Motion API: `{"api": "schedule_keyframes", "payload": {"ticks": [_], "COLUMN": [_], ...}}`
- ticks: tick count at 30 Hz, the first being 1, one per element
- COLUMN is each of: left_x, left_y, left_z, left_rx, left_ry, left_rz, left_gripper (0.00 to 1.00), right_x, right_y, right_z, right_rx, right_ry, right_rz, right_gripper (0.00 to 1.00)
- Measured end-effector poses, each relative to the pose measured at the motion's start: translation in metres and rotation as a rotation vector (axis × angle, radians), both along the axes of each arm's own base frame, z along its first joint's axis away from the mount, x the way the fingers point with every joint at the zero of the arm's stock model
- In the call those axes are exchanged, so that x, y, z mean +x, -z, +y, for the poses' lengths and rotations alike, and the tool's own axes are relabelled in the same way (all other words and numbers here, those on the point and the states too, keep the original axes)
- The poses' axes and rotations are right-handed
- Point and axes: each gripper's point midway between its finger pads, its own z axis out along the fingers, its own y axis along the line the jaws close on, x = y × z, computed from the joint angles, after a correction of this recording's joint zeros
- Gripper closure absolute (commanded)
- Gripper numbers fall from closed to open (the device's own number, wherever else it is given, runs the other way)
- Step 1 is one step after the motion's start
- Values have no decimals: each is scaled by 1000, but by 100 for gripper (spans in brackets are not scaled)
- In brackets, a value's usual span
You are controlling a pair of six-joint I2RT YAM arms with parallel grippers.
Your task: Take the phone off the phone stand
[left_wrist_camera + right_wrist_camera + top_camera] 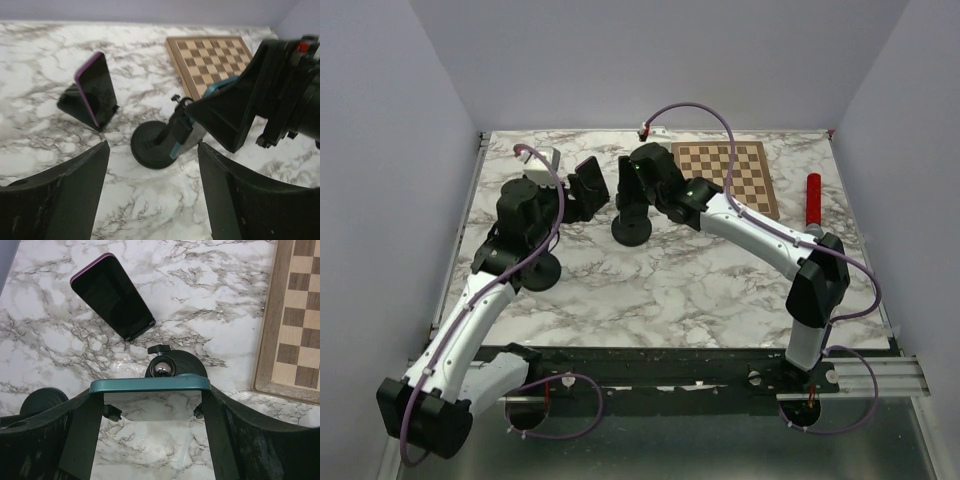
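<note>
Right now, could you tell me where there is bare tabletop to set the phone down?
Bare marble: the near-centre stretch between the round stand base and the near edge. Crowded: the far middle, where the phone, left hand and right hand on the teal cradle cluster; the chessboard fills the far right.

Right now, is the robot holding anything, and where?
The right end effector grips the teal plate by its two ends. The left end effector holds nothing.
</note>
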Motion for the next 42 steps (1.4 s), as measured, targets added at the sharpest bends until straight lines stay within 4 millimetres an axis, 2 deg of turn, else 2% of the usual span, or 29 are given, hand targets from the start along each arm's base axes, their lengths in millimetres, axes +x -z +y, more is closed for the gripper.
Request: {"api": "schedule_keyframes", "payload": {"ticks": [7,9,11,13,18,22,28,36,42], "left_x": [17,17,17,16,28,33,40,43,40], "left_y": [60,70,77,80,88,94,90,85,88], "left_z": [-42,-48,-52,-54,-67,-72,-75,-79,-80], "left_rx": [3,-1,-3,-4,30,30,38,73,95], "left_ry": [204,232,255,273,312,322,324,365,396], "left_rz": [208,244,268,278,294,307,310,289,280], "left_gripper": [18,18,23,28,30,35,44,48,64], "right_x": [4,5,6,7,4,3,2,2,3], "right_y": [-1,-2,-2,-3,-1,1,1,1,1], "right_z": [-3,-4,-4,-5,-2,2,4,6,9], "right_rx": [20,28,39,47,51,53,52,48,46], "right_ry": [-35,-44,-58,-68,-101,-121,-137,-146,-160], "right_rz": [35,42,52,60,80,91,96,98,100], "right_gripper": [99,99,99,99,99,99,99,99,99]}}
